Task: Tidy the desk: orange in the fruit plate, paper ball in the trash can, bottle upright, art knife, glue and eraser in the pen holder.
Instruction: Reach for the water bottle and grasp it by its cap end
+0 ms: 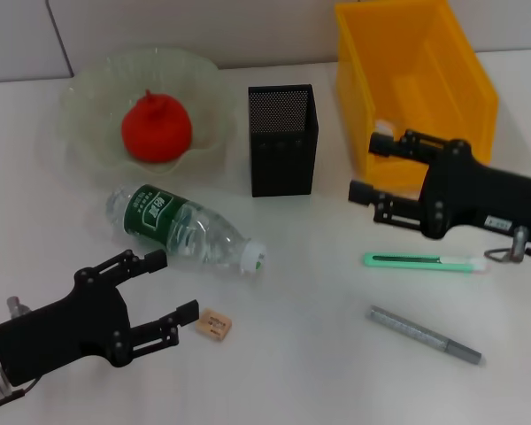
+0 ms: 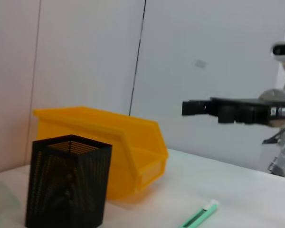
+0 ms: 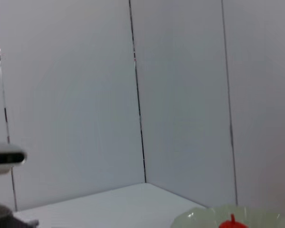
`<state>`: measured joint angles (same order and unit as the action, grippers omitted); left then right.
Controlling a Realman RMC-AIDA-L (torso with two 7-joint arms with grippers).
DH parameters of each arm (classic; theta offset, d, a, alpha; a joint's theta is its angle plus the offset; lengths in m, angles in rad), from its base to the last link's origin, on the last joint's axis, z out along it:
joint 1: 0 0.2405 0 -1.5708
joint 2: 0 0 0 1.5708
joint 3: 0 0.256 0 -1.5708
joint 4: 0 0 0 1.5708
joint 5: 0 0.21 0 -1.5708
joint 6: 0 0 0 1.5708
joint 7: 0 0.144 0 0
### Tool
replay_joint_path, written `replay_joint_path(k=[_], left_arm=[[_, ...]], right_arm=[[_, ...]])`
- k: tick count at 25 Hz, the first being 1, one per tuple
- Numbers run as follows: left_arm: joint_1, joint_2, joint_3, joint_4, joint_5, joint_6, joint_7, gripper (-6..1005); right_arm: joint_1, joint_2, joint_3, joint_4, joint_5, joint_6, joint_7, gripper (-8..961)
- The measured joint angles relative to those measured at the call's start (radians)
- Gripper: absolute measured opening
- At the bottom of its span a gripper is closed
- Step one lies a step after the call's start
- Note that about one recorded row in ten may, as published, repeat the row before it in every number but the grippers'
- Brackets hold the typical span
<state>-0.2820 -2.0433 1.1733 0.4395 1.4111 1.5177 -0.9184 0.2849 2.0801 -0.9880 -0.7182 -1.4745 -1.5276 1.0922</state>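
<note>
A red-orange fruit, the orange [image 1: 157, 127], sits in the pale green fruit plate [image 1: 88, 133] at the back left. The bottle [image 1: 181, 228] lies on its side in front of the plate, cap toward the right. A tan eraser [image 1: 216, 325] lies just right of my left gripper [image 1: 174, 284], which is open and holds nothing. The green art knife [image 1: 425, 261] and the grey glue stick [image 1: 425, 335] lie at the right. My right gripper [image 1: 365, 168] hangs open at the front left corner of the yellow trash can [image 1: 416, 84]. A white scrap [image 1: 385, 127] shows inside the can; I cannot tell whether it is the paper ball.
The black mesh pen holder [image 1: 282, 139] stands between plate and trash can, with nothing visible in it. The left wrist view shows the pen holder [image 2: 69, 183], trash can [image 2: 118, 152], art knife [image 2: 199, 216] and the right gripper [image 2: 187, 108] farther off. A wall stands behind the desk.
</note>
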Motion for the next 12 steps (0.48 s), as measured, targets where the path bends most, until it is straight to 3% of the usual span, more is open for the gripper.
replay_joint_path(k=[5, 12], left_arm=[[0.039, -0.021, -0.003, 0.109, 0.04, 0.001, -0.041, 800], [0.04, -0.022, -0.003, 0.116, 0.04, 0.006, -0.041, 799]], right_arm=[[0.009, -0.001, 0.0, 0.086, 0.001, 0.005, -0.065, 710], [0.01, -0.002, 0.003, 0.145, -0.004, 0.007, -0.125, 710]])
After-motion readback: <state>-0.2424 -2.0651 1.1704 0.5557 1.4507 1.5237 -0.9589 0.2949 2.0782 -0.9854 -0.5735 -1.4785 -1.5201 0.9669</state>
